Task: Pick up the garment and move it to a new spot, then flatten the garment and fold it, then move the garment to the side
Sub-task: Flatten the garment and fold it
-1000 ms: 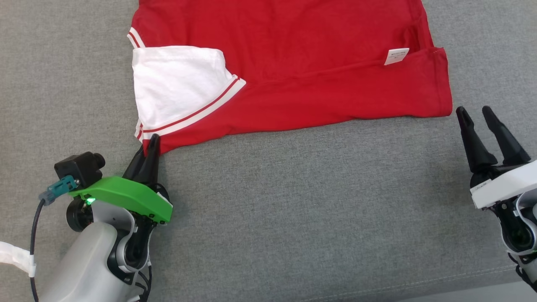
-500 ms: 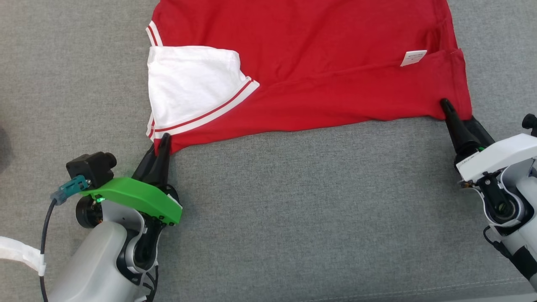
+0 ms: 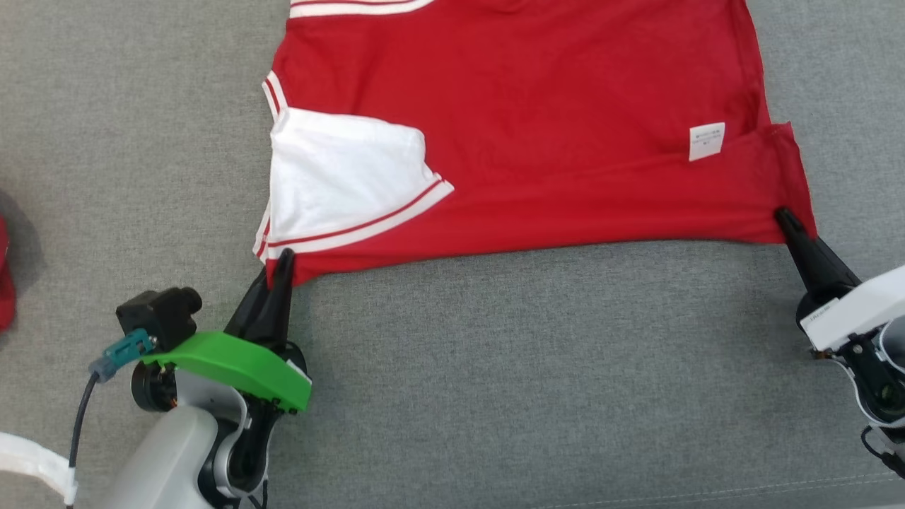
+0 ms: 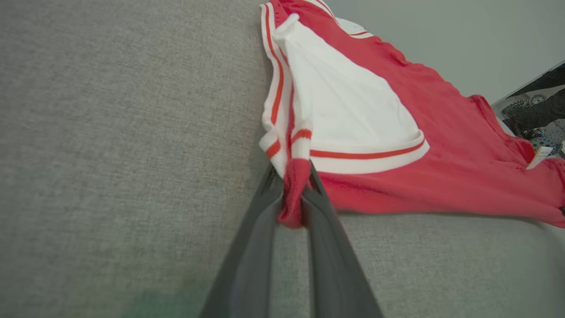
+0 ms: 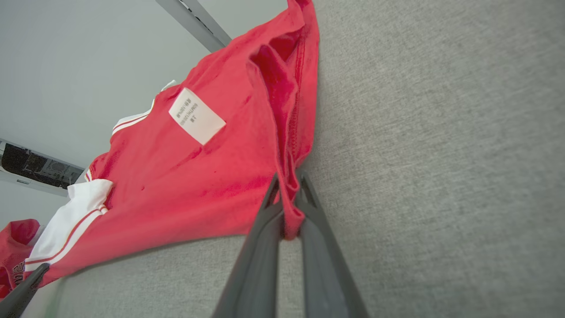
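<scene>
The garment [image 3: 537, 127] is a red shirt with a white, red-striped sleeve and a small white label, spread on the grey fabric surface [image 3: 495, 367]. My left gripper [image 3: 284, 258] is shut on its near left corner; in the left wrist view the red cloth [image 4: 293, 194] is pinched between the fingers [image 4: 247, 265]. At the near right corner my right gripper [image 3: 783, 215] is shut on the hem, and the right wrist view shows the garment [image 5: 212, 176] with its hem clamped between the two dark fingers [image 5: 260, 260].
Another red cloth item [image 3: 4, 283] lies at the far left edge of the head view. The grey surface's front seam [image 3: 707, 488] runs along the bottom right. A pale wall [image 5: 66, 66] rises beyond the surface.
My right gripper moved in to the garment's near right corner and shut on the hem. The head camera shifted, so the garment sits lower and further right. The left gripper keeps its hold.
</scene>
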